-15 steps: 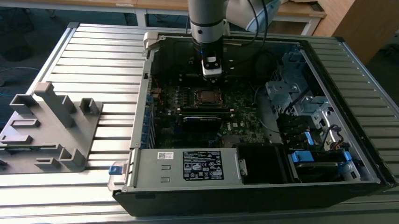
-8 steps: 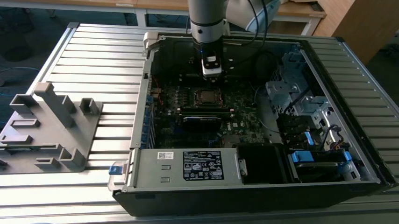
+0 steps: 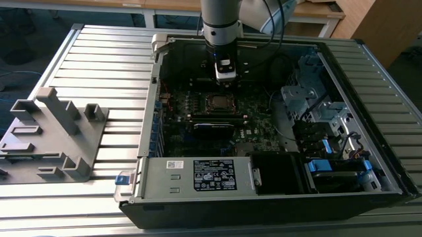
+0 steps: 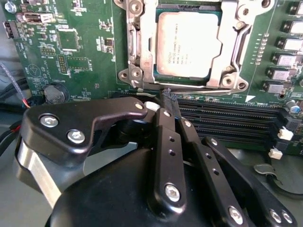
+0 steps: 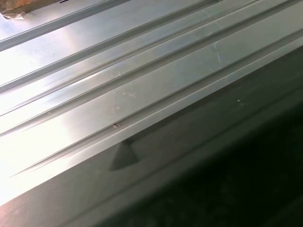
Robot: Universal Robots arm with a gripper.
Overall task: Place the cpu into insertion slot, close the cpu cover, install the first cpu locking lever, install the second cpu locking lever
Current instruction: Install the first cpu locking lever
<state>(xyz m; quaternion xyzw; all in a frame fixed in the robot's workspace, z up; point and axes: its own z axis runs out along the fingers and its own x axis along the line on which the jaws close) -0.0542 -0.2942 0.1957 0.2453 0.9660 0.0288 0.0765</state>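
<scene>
Cpu [image 4: 188, 45] sat under the closed cpu cover [image 4: 147, 52]; our gripper [image 4: 169, 97], fingers pinched together, met a locking lever [image 4: 208, 90]; we couldn't tell if it held it.

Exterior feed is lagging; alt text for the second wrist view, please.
The silver-grey square cpu lies under the closed silver metal-frame cpu cover on a green circuit board. The black end effector has its tip at the cover's edge, beside long black memory slots.

A grooved silver tabletop [image 5: 123, 90] slants across the first wrist view. A dark surface [image 5: 236, 189] borders it.
</scene>
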